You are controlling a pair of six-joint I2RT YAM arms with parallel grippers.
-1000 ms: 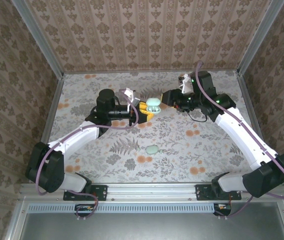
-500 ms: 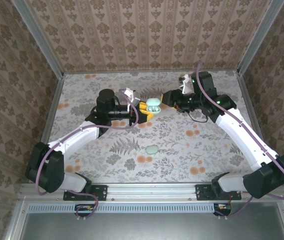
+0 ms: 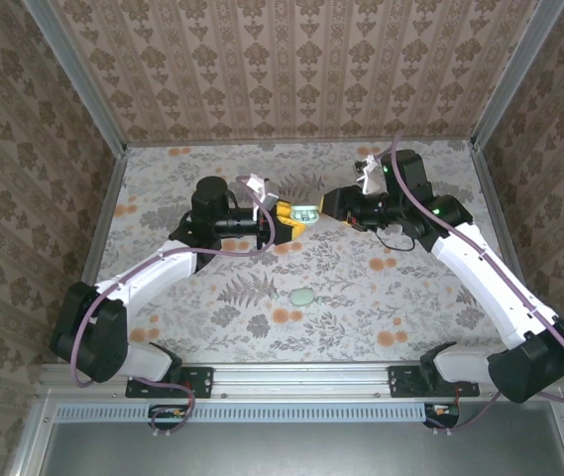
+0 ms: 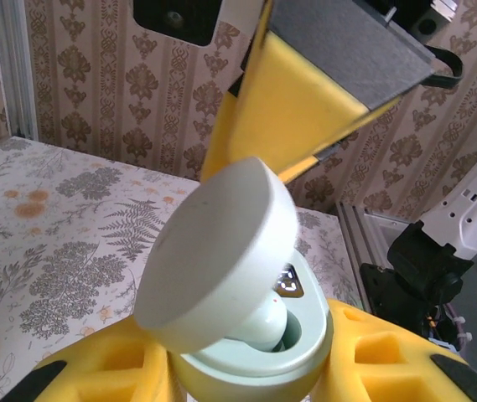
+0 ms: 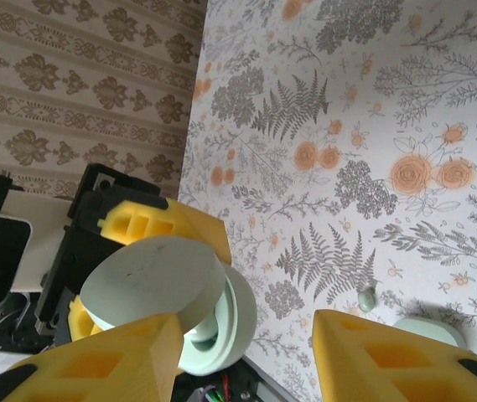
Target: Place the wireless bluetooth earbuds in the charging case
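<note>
spreading across the whole floor of the cell, the table (image 3: 361, 297) wears a cloth printed with ferns and orange flowers, and patterned walls close it in on three sides. the left arm (image 3: 153, 278) and the right arm (image 3: 490, 278) both reach in toward the far middle of it, their ends nearly meeting. the left gripper (image 4: 255, 373) is clamped tight on the charging case (image 4: 259, 364), a yellow finger pressed to each side of its base, holding it up off the cloth. the right gripper (image 5: 246, 325) has its jaws parted with nothing between them; in the left wrist view one of its yellow fingers (image 4: 297, 109) hangs just above the case, though whether it touches cannot be told. the case is mint green and round, its lid (image 4: 213, 251) hinged up and tilted open. inside the base sits one earbud (image 4: 263, 325) of the same green, nestled in its well beside a small lit display. a second earbud (image 3: 302, 296) lies loose on the cloth, nearer the arm bases and well apart from both grippers.
</note>
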